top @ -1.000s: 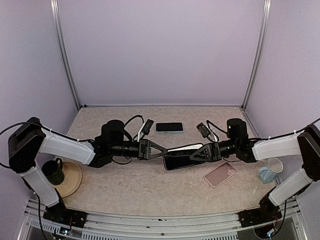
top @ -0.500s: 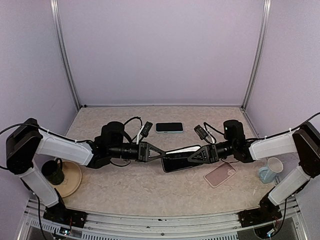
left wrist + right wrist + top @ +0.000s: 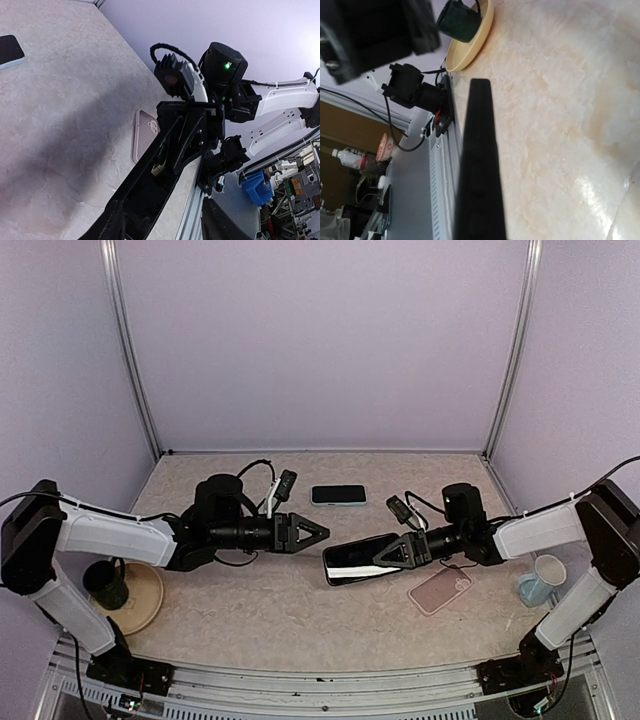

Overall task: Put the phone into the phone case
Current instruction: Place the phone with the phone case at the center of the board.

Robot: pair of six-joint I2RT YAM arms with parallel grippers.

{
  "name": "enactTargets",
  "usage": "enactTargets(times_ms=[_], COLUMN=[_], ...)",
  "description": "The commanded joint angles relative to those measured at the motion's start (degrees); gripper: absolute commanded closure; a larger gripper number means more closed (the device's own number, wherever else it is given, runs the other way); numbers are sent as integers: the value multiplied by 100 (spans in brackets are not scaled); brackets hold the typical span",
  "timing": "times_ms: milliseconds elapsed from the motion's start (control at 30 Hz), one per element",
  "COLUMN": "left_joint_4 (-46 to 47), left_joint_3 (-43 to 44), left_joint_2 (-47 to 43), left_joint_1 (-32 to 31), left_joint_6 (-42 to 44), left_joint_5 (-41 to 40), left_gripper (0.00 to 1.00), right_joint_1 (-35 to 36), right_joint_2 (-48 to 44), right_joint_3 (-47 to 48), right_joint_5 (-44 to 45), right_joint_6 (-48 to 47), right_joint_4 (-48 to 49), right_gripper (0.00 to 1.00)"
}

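We see the right pincer [image 3: 392,552] closed on one end of the black phone [image 3: 352,562]. It holds the phone over the table [image 3: 280,620], with the free end pointing toward the left pincer [image 3: 322,532]. The left pincer is partly open, holds nothing, and stands apart from that free end. In the left wrist view only two dark fingers [image 3: 114,226] show, cut by the lower edge. The pink phone case [image 3: 441,589] lies on the table just below the right pincer. In the left wrist view part of it is hidden behind the phone. In the right wrist view the phone is only a dark blurred strip, and we cannot make out the fingers.
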Motion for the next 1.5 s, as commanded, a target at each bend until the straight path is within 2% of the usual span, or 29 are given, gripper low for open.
enactTargets(times_ms=[0,67,233,567,933,1167,1467], left_joint_4=[-212,-280,-495,-515,-559,-553,-430], left_joint_3=[253,292,368,251,89,-85,-326], left_joint_2=[-145,-153,-170,-261,-403,-519,-725], left_joint_1=[-22,-39,-83,-110,-89,-27,4], left_joint_6=[302,419,669,613,487,333,250], left_joint_5=[-150,-154,-323,-516,-823,-1017,-1207], left_gripper=[43,34,20,1,1,1,1], right_joint_1=[10,21,56,104,166,173,172], right_joint_2=[-79,-84,-2,467,949,1342,1886], right_joint_3=[50,70,170,383,895,1102,1739], right_joint_5=[-53,-49,2,368,863,1072,1165], right_joint_6=[34,25,37,613,1192,1753,1868], right_joint_4=[90,56,-43,265,256,572,424], right_gripper=[97,97,97,96,96,94,94])
